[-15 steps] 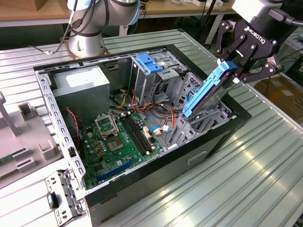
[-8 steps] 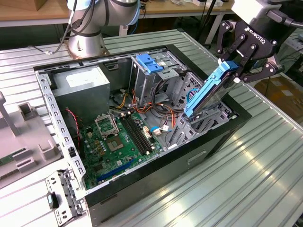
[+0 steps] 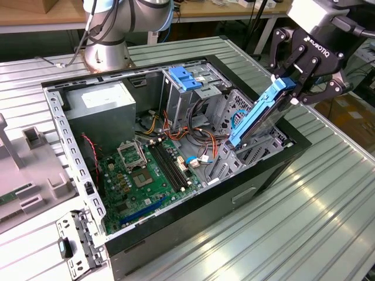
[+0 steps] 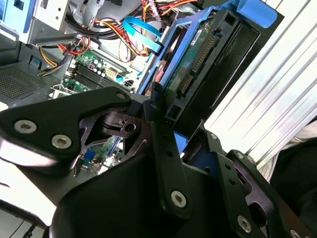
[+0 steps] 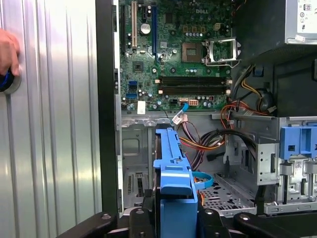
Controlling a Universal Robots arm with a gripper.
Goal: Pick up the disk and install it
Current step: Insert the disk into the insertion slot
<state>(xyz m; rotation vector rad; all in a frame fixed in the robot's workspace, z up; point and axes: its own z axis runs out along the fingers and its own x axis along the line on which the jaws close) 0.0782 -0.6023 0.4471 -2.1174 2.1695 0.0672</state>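
Ribbed metal table (image 3: 310, 228) bearing open computer case (image 3: 193, 218), grey panel (image 3: 26, 175)

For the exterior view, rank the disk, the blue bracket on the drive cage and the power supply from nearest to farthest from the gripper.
1. The disk: clamped at its upper end in the gripper, tilted, on the exterior view's right.
2. The blue bracket: atop the drive cage, mid-picture.
3. The power supply: toward the exterior view's left.
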